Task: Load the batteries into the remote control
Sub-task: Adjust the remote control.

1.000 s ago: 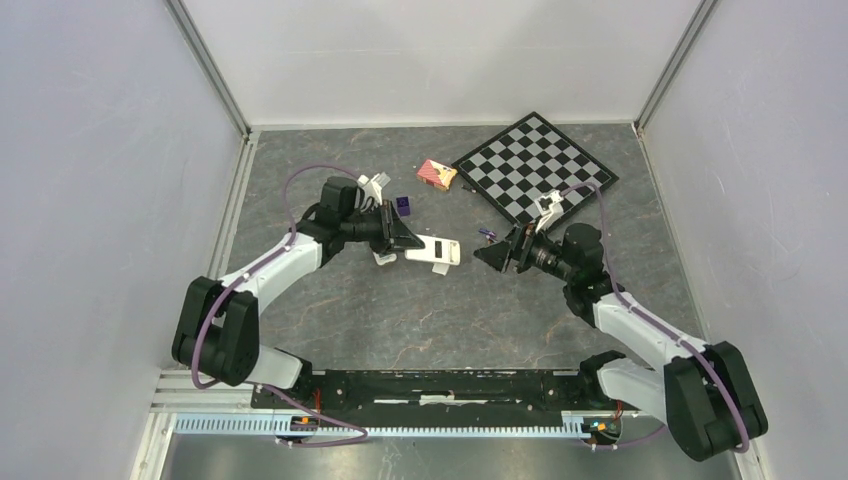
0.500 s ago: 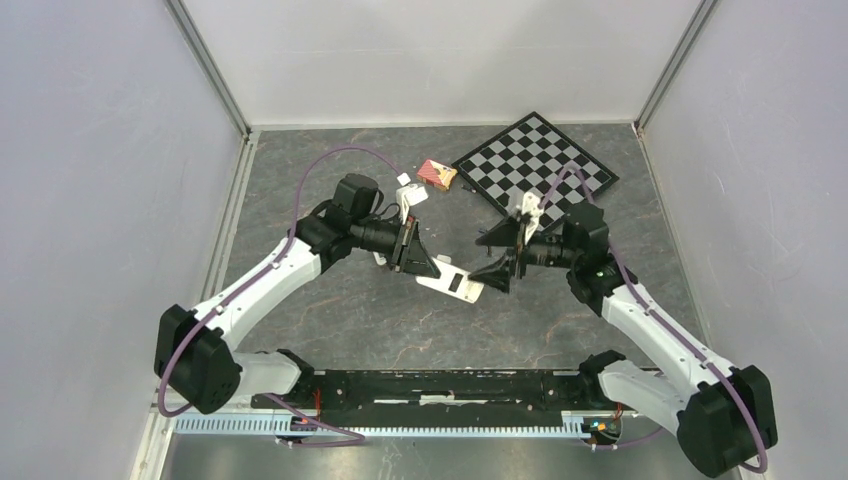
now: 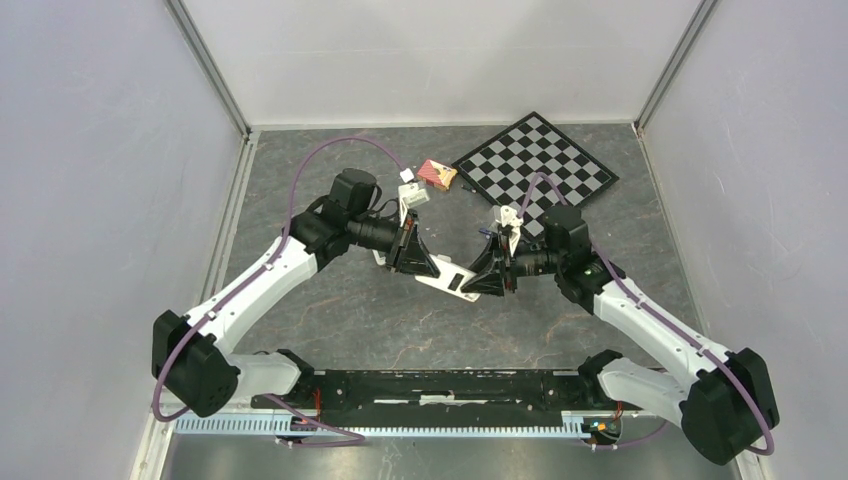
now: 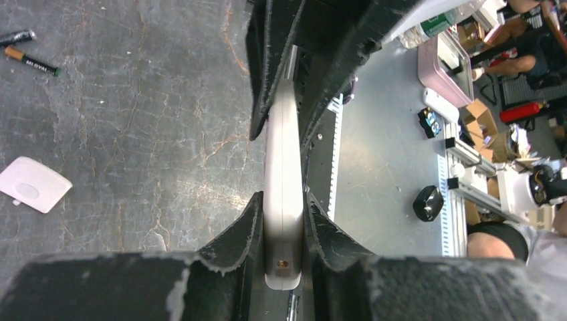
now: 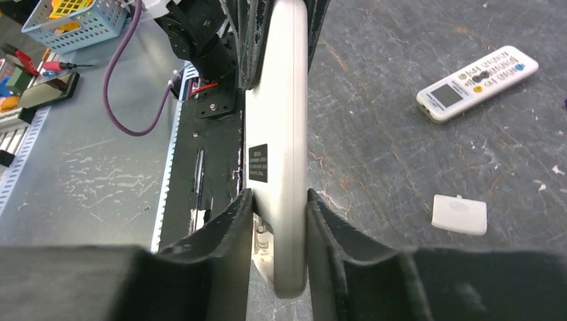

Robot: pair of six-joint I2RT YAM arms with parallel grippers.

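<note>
The slim off-white plastic remote control (image 3: 452, 281) is held edge-on over the middle of the dark stone-patterned table (image 3: 400, 320), gripped at one end. The left gripper (image 3: 422, 264) is clenched on one end. The right gripper (image 5: 279, 200) is still closing both pads around the other end (a black label shows there). Two thin dark batteries (image 4: 16, 37) lie on the table, near a small white battery cover (image 4: 33, 184). A second white remote with coloured buttons (image 5: 477, 81) lies face-up.

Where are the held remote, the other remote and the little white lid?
held remote (image 5: 281, 107): right wrist view, middle of its body.
other remote (image 5: 477, 82): right wrist view, its button face.
white lid (image 5: 459, 214): right wrist view, its top.
</note>
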